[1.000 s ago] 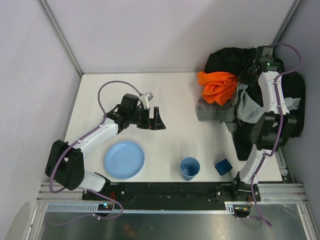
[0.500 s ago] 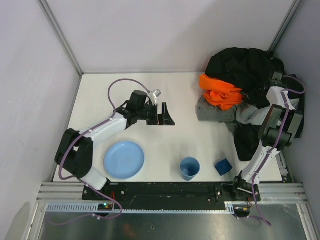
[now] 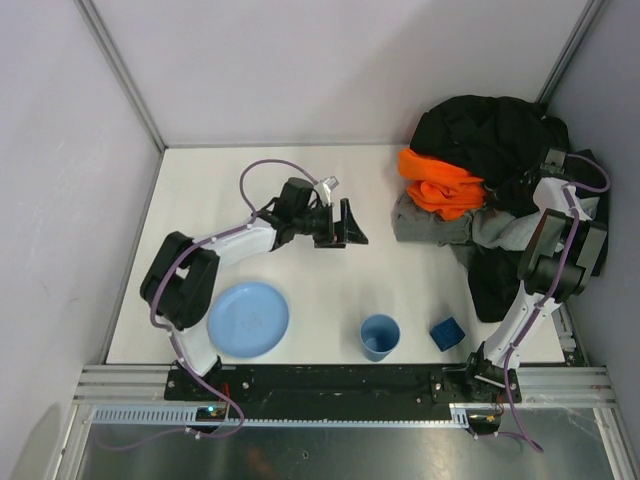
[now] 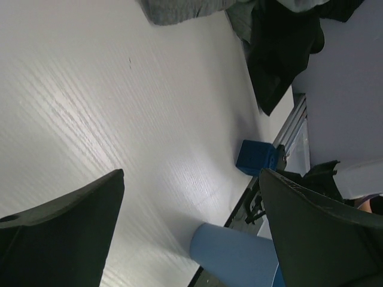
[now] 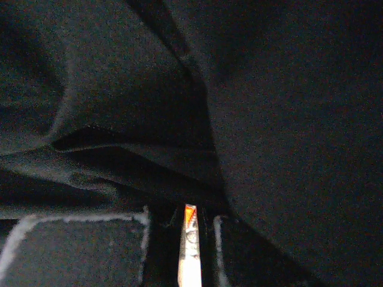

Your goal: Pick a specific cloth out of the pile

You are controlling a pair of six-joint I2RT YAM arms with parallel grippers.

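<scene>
A: Where do we stand with the cloth (image 3: 430, 226)?

B: We judge that we are on the approach, with nothing lifted yet. The grey cloth lies at the near left edge of the pile (image 3: 525, 150). The orange cloth (image 3: 440, 182) overlaps its far side, the black jacket (image 3: 480, 120) lies behind and beside it, and its left border rests on the table (image 3: 300, 180).

A: And our hands?

B: Our left gripper (image 3: 346, 226) hangs low over the table, jaws spread wide with nothing between them. It points towards the grey cloth and is near it, but not touching. Our right gripper (image 5: 190, 254) is pressed closed and buried in the jacket. Its camera gives us only black folds, so we cannot tell whether any fabric is pinched.

A: So what does the next move ask of us?

B: As we see it, we carry the left gripper on to the bare grey border, set the jaws astride a fold, and close on grey alone. Since the orange cloth sits partly on top, we should draw the grey one out slowly towards the open table, or the orange may ride along. The cup (image 3: 380, 335) and plate (image 3: 248, 318) stand well apart, nearer us, so we expect no trouble from them
</scene>
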